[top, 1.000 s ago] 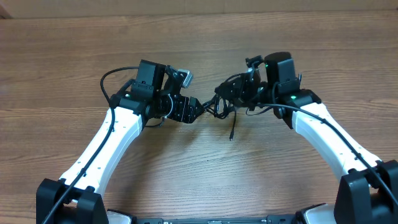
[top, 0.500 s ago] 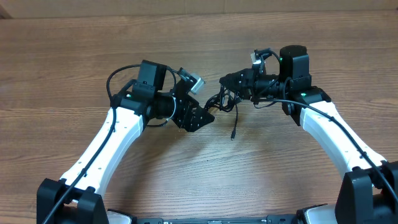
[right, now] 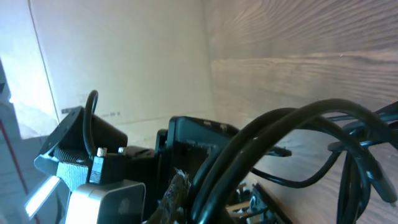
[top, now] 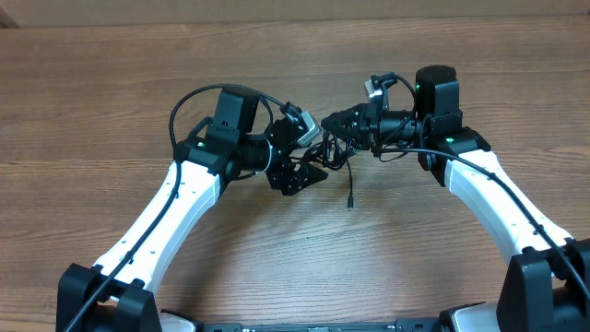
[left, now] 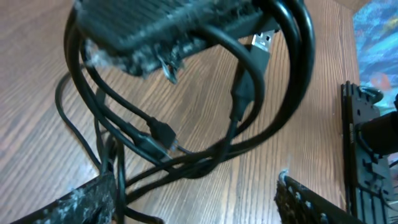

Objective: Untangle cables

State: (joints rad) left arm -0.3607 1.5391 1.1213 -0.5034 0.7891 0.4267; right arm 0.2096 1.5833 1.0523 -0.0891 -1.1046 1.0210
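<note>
With the cables (top: 337, 153) clamped in the right gripper (top: 336, 123) and the left gripper (top: 312, 159) spread open, they could be drawn tighter if several are pinched together.

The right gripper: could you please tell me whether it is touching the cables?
Touching: the left wrist view shows the right gripper clamped on the looped cables.
</note>
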